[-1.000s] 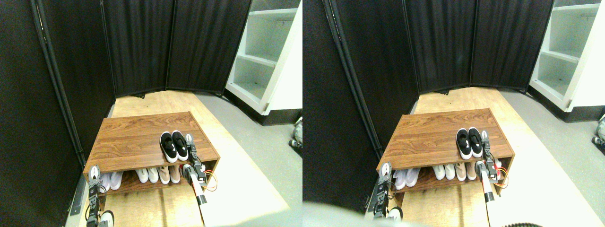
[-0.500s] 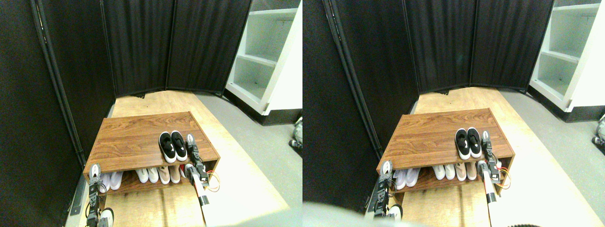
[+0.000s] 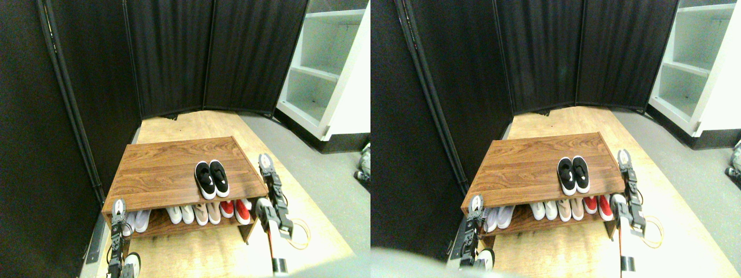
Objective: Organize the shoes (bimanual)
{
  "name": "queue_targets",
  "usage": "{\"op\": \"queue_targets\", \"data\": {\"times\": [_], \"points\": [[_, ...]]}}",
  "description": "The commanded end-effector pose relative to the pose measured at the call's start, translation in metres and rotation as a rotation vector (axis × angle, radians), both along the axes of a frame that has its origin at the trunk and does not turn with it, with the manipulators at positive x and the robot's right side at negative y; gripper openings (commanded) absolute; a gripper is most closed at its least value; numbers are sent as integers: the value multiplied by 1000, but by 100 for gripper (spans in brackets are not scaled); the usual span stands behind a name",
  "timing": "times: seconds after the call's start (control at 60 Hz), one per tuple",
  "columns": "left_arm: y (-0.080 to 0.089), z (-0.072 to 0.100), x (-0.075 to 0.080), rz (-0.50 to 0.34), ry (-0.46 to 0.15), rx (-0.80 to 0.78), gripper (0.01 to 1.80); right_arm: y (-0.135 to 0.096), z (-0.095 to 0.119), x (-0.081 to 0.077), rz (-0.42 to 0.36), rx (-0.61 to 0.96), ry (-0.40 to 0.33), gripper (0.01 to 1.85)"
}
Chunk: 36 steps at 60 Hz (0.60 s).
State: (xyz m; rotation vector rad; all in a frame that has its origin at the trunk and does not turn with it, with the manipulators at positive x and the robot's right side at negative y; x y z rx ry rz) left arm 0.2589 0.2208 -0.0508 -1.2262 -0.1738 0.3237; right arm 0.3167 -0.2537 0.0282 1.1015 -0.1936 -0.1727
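Note:
The shoes (image 3: 211, 179), two small black slip-ons with white soles, stand side by side on top of the wooden shoe rack (image 3: 168, 174), toward its right front. My right gripper (image 3: 266, 163) is off the rack's right side, clear of the shoes and holding nothing. My left gripper (image 3: 118, 207) sits low at the rack's front left corner, well away from the shoes and also holding nothing.
On the lower shelf stand white shoes (image 3: 180, 214), beige shoes (image 3: 206, 213) and red shoes (image 3: 235, 210). Black curtain panels (image 3: 173, 58) close off the back and left. A white shelving unit (image 3: 324, 69) stands at the right. An orange cable (image 3: 301, 234) loops by my right arm.
My right gripper has swung away from beside the shoes to the right, off the rack's side, uncovering the red shoes below. The shoes and my left arm have not moved.

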Motion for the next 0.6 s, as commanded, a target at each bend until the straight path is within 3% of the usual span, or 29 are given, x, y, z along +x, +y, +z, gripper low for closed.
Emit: {"op": "queue_targets", "data": {"times": [0.017,0.15,0.25,0.367,0.433,0.6], "points": [[-2,6,3,-8,-43,17,1,0,17,-17,20,-32,-85,1],[-4,7,2,-22,-39,24,1,7,9,-47,68,28,-139,1],[-5,8,2,-22,-33,25,1,18,-2,-66,69,21,-115,1],[-6,9,2,-28,-33,23,1,28,-19,-79,132,108,-84,1],[-7,9,1,-34,-34,26,1,32,-28,-83,103,123,-55,1],[-8,10,-1,-44,-29,10,1,46,-50,-91,114,158,4,1]]}}
